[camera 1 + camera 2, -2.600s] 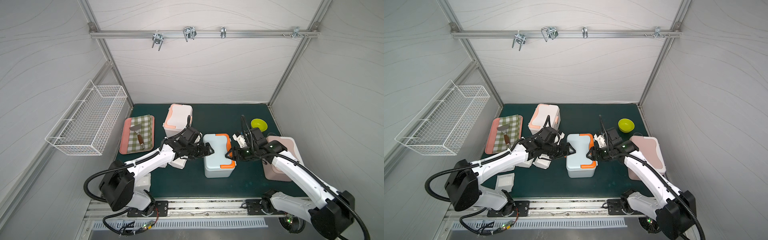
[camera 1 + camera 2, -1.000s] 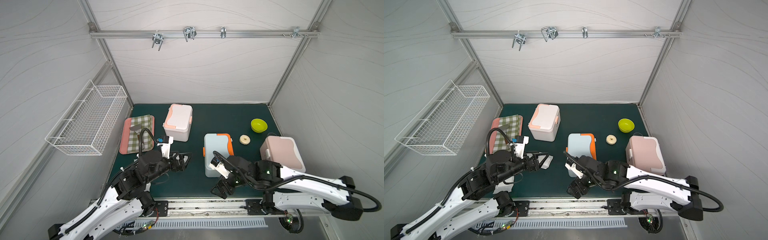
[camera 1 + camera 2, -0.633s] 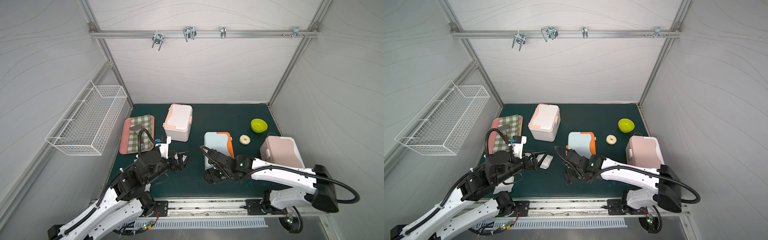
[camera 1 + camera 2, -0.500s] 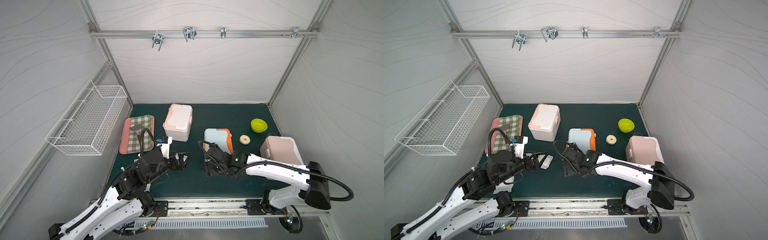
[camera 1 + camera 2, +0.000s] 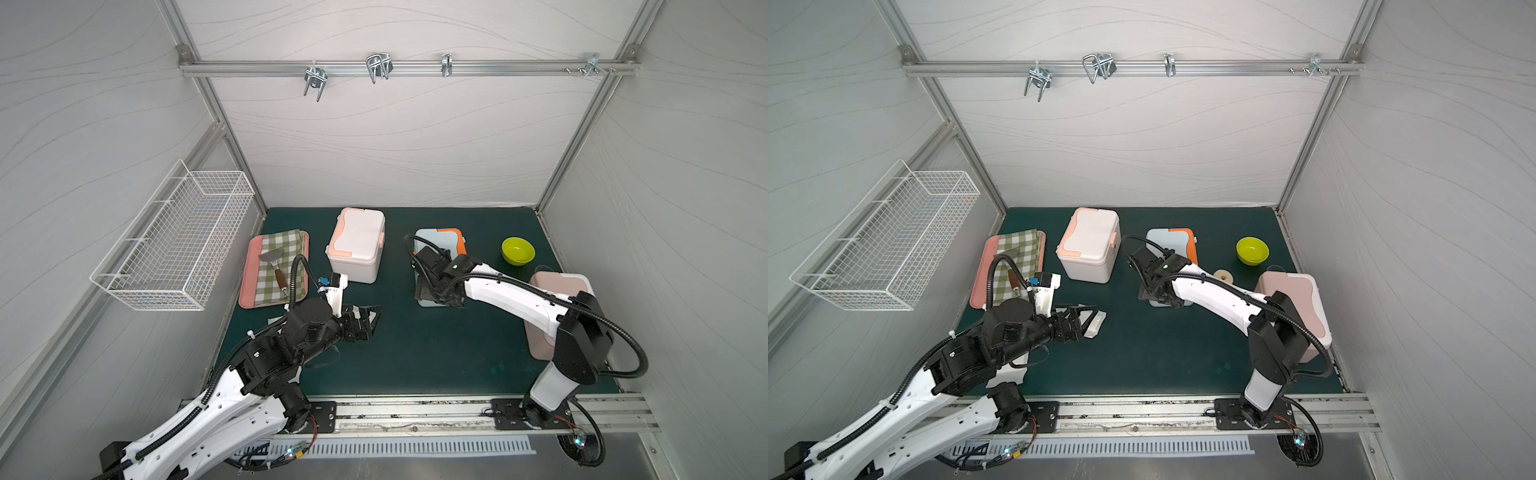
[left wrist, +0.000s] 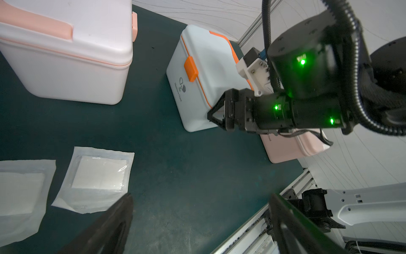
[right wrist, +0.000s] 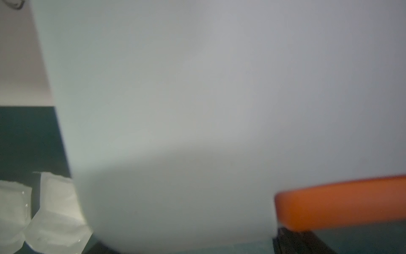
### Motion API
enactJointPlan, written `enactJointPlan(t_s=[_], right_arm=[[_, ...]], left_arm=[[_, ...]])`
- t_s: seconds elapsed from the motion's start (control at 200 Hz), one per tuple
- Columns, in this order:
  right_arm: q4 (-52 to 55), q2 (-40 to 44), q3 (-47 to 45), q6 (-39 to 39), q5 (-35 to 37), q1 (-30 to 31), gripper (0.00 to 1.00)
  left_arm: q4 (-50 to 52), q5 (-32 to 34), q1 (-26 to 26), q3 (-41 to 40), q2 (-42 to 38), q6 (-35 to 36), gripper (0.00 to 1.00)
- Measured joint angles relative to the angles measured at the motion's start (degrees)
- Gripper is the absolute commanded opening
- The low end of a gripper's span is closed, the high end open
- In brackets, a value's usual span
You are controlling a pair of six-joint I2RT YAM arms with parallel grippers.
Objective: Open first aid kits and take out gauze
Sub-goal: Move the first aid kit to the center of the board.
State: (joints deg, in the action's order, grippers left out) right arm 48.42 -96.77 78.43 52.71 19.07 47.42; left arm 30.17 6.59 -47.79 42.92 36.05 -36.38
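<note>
Three first aid kits stand shut on the green mat: a white one with peach trim (image 5: 356, 245), a light blue one with orange trim (image 5: 438, 243) and a pale pink one (image 5: 561, 286). Several gauze pads in clear wrappers (image 6: 98, 173) (image 6: 19, 189) lie flat at the front left. My left gripper (image 5: 366, 320) (image 6: 200, 198) hovers open and empty over the mat, one fingertip (image 6: 125, 202) at the edge of the nearest gauze (image 5: 1095, 326). My right gripper (image 5: 436, 293) (image 7: 197, 242) is open at the blue kit's near end, jaws wide, the box wall filling its wrist view beside an orange part (image 7: 340, 202).
A pink tray (image 5: 248, 286) with checked cloth and a spatula lies at the left. A green bowl (image 5: 517, 250) and a small tape roll (image 5: 1222, 275) sit between the blue and pink kits. A wire basket (image 5: 174, 237) hangs on the left wall. A metal rail (image 5: 415, 411) edges the front.
My right arm swung from the front edge up to the blue kit's near end, and the kit slid toward the back wall. The left arm has hardly moved in the last second.
</note>
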Motion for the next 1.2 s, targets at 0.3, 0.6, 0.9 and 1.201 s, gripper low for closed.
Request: enactJointPlan(t_s=[0.3,0.6,0.9,1.201], right_arm=[[-0.13,-3.19,4.83,-5.88,-4.7,-11.13,0.83],[-0.37,-5.95,8.61,-10.16,-9.22,-19.39,0.83],[-0.28,-11.87,15.93,-12.07,-12.81,-24.17,0.84],[0.02,-11.28,16.17,-14.19,-16.68,-25.29,0.92]], left_arm=[[0.02,0.33,0.0,0.0,0.81,-0.5,0.96],[0.28,0.33,0.0,0.31,3.41,-0.87,0.96],[0.39,0.02,0.0,2.67,8.83,-0.9,0.96],[0.46,-0.17,0.0,4.81,12.11,-0.87,0.96]])
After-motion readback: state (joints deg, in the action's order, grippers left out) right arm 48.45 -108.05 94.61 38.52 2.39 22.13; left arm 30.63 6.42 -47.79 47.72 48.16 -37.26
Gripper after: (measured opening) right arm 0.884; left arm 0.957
